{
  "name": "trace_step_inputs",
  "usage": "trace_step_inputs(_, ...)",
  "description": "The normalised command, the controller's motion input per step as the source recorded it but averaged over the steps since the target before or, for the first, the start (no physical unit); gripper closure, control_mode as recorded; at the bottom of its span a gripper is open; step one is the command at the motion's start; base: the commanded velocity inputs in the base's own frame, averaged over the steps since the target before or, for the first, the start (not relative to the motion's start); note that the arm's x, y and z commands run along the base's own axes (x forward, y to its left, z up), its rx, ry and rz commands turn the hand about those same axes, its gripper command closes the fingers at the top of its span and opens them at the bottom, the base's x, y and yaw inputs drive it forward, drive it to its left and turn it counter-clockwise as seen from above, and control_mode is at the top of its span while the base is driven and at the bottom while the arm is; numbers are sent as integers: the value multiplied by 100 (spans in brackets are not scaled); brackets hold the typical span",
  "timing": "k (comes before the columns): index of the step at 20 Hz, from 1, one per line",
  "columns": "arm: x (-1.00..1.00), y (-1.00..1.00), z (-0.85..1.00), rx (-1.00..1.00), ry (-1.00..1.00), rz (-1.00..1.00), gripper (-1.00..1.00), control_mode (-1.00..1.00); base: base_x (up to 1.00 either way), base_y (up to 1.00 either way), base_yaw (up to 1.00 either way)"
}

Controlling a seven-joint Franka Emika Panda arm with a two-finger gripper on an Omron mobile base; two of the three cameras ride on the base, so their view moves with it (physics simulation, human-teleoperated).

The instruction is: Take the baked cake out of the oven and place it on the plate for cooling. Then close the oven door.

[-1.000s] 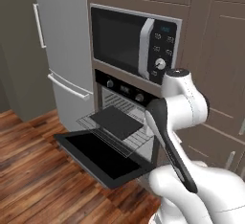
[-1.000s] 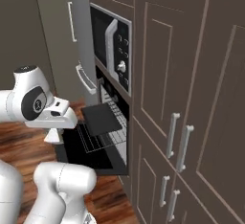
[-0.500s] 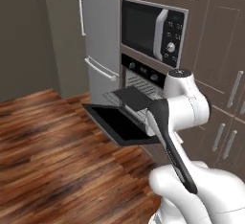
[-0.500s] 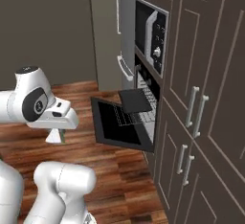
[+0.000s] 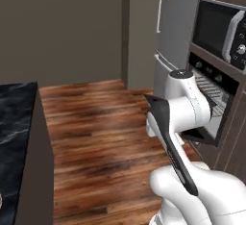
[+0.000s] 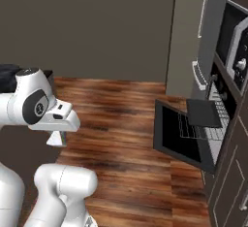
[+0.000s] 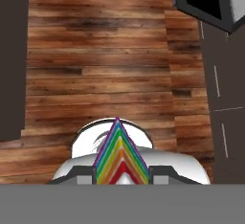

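Cake held over the wooden floor, oven door still down

The hand view shows the jaws clamped on a rainbow-layered cake [image 7: 119,153]; the right base view shows the oven door [image 6: 180,136] hanging open, and the left base view shows the oven [image 5: 214,87] and a black marble surface [image 5: 14,132].

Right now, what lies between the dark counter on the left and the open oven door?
Only bare wood floor in the right base view, between the dark counter and the oven door.
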Motion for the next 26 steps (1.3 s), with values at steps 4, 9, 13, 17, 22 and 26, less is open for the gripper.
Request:
trace_step_inputs(4,0,0,0,0,0,0,100,100,-10,39,59)
trace_step_inputs(9,0,0,0,0,0,0,100,100,-1,37,57)
trace_step_inputs(13,0,0,0,0,0,0,100,100,1,41,52)
trace_step_inputs(17,0,0,0,0,0,0,100,100,13,57,45)
trace_step_inputs(22,0,0,0,0,0,0,100,100,33,68,31)
trace_step_inputs(26,0,0,0,0,0,0,100,100,54,68,7)
